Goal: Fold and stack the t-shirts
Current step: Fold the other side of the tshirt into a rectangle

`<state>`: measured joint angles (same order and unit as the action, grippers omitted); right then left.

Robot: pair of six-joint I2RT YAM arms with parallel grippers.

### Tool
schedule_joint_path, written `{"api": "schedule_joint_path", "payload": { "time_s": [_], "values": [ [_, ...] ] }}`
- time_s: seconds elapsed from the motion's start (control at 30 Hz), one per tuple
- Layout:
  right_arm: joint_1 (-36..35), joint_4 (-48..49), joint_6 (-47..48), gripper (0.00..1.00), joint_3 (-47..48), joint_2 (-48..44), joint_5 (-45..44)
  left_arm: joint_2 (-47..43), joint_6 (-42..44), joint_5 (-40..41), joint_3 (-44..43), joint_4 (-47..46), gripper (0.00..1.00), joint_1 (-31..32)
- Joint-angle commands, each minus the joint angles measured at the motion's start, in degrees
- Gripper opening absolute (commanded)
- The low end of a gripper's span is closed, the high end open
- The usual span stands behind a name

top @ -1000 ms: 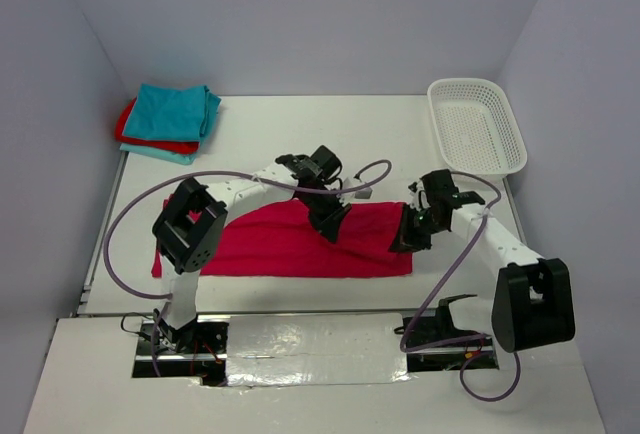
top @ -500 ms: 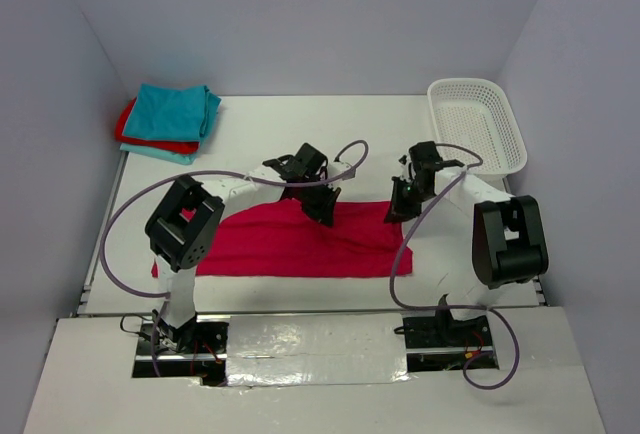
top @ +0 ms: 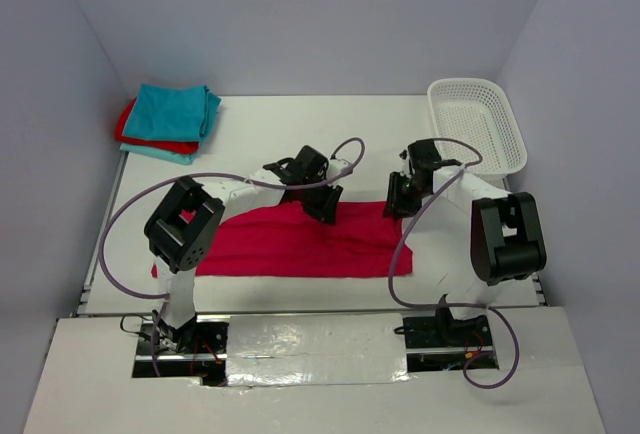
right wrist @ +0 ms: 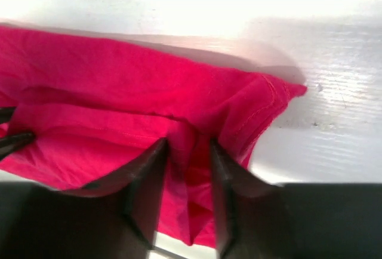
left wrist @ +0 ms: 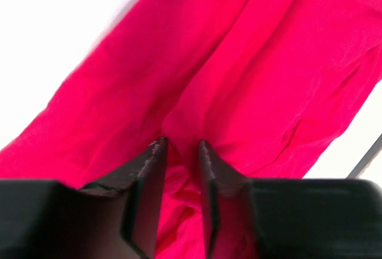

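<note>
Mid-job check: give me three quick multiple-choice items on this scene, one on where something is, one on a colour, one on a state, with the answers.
1. Where is the stack of folded t-shirts?
A. at the far left corner of the table
B. inside a basket
C. between the arm bases

2. What colour is the stack's top shirt?
A. red
B. white
C. teal

3. How is the red shirt outside the stack?
A. balled up
B. lying spread as a long band on the table
C. hanging in the air

Answers: 1 A, the top view shows the pile at the far left; 2 C, teal lies uppermost; 3 B, it stretches across the table from left to right.
</note>
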<state>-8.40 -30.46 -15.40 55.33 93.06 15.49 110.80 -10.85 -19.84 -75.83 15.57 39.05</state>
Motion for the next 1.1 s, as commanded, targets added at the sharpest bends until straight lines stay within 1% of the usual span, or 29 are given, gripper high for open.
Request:
{"api": "schedule_joint_path", "payload": {
  "time_s": [0.0, 0.03, 0.07, 0.1, 0.13, 0.17, 0.2, 0.3, 0.37, 0.43, 0.5, 0.53, 0.57, 0.6, 0.73, 0.8, 0.93, 0.97, 1.0, 1.07],
  "values": [
    [-0.1, -0.6, 1.4, 0.47, 3.6, -0.3, -1.8, -2.3, -0.1, -1.4, 0.2, 1.0, 0.41, 0.1],
    [-0.1, -1.3, 1.2, 0.57, 4.2, -1.0, -1.9, -2.3, 0.2, -1.3, 0.0, 2.0, 0.41, 0.1],
    [0.0, -1.7, 1.2, 0.62, 4.7, -1.8, -2.1, -2.3, 0.2, -0.8, -0.5, 2.4, 0.42, 0.1],
    [0.1, -2.1, 1.0, 0.66, 6.2, -3.5, -2.4, -2.4, 0.5, -0.1, -0.8, 3.0, 0.5, 0.1],
    [0.0, -3.4, 1.1, 0.73, 7.1, -4.2, -2.7, -2.5, 0.6, 0.2, -1.2, 3.8, 0.52, 0.1],
    [0.0, -4.1, 1.2, 0.74, 7.8, -4.9, -2.9, -2.6, 0.7, 0.6, -2.0, 4.2, 0.53, 0.1],
    [0.0, -4.8, 1.2, 0.75, 9.1, -6.2, -3.3, -2.7, 1.2, 0.7, -2.6, 4.8, 0.72, 0.1],
    [0.0, -6.8, 0.7, 0.76, 9.6, -9.7, -4.8, -3.3, 2.0, 1.2, -5.1, 6.2, 0.74, 0.1],
    [0.0, -7.4, -1.2, 0.7, 8.6, -13.6, -4.8, -3.6, 2.8, 2.1, -6.6, 6.7, 0.73, 0.0],
    [-0.3, -5.9, -3.5, 0.55, 5.2, -16.6, -2.8, -3.7, 3.0, 2.4, -6.7, 6.8, 0.72, 0.1],
    [-0.6, -3.5, -8.3, 0.35, -0.1, -20.1, 2.3, -3.5, 2.9, 2.3, -5.6, 6.3, 0.69, 0.1],
    [-1.3, -1.3, -9.8, 0.19, -2.0, -20.6, 4.0, -3.4, 2.7, 1.8, -5.1, 6.1, 0.69, 0.1],
    [-1.5, -0.4, -11.1, 0.12, -3.7, -20.6, 5.6, -3.3, 2.3, 1.6, -4.2, 6.0, 0.69, 0.1],
    [-1.7, 1.4, -13.4, 0.0, -7.1, -20.4, 7.9, -3.3, 2.3, 1.5, -3.8, 5.8, 0.68, 0.1],
    [-2.1, 4.8, -15.7, 0.0, -14.5, -17.7, 11.9, -3.4, 2.3, 1.6, -3.4, 5.3, 0.68, 0.1],
    [-2.1, 5.5, -15.3, 0.0, -16.6, -15.4, 10.9, -3.3, 2.2, 1.6, -3.4, 4.8, 0.67, 0.1],
    [-0.7, 5.9, -14.5, 0.0, -16.9, -11.2, 7.2, -2.7, 1.2, -0.5, -2.6, 3.3, 0.64, 0.3],
    [-0.2, 6.2, -14.6, 0.0, -17.0, -9.8, 7.0, -2.1, 1.3, -0.6, -1.3, 2.8, 0.61, 0.5],
    [0.6, 6.5, -14.7, 0.0, -17.2, -9.3, 6.7, -1.7, 1.2, -0.6, -0.6, 1.5, 0.51, 0.8],
    [0.8, 6.5, -14.6, 0.0, -17.3, -8.8, 5.5, -0.2, 0.8, -0.6, 2.0, 0.7, 0.34, 0.9]
  ]
}}
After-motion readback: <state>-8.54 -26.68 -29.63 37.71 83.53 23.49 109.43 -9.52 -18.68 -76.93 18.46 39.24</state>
